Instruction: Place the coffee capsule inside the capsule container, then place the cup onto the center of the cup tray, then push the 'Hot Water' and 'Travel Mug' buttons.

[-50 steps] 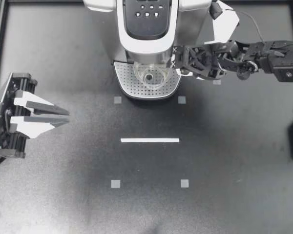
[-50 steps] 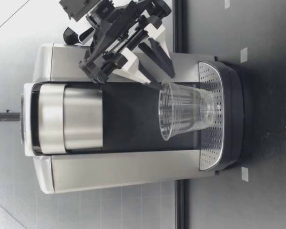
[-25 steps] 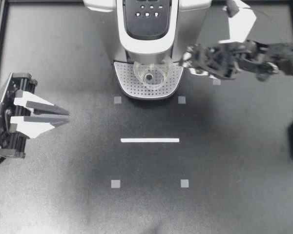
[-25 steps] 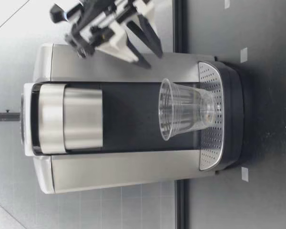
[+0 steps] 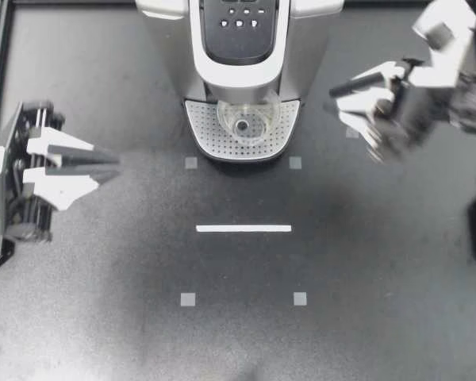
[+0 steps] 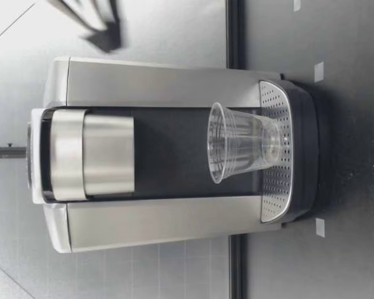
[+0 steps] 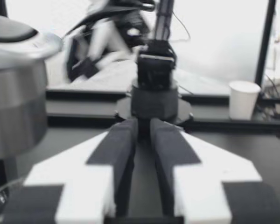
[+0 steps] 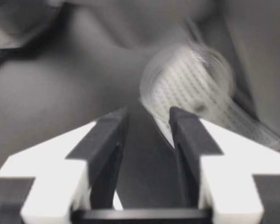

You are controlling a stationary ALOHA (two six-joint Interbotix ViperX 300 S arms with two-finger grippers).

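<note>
Right gripper off to the side of the cup.
My right gripper (image 5: 353,111), blurred, hangs empty with its fingers apart, beside the coffee machine (image 5: 242,48). The clear cup (image 5: 243,121) stands upright on the perforated cup tray (image 5: 202,127). My left gripper (image 5: 103,165), parted only narrowly, holds nothing. The markings on the buttons (image 5: 239,24) are too small to read.
</note>
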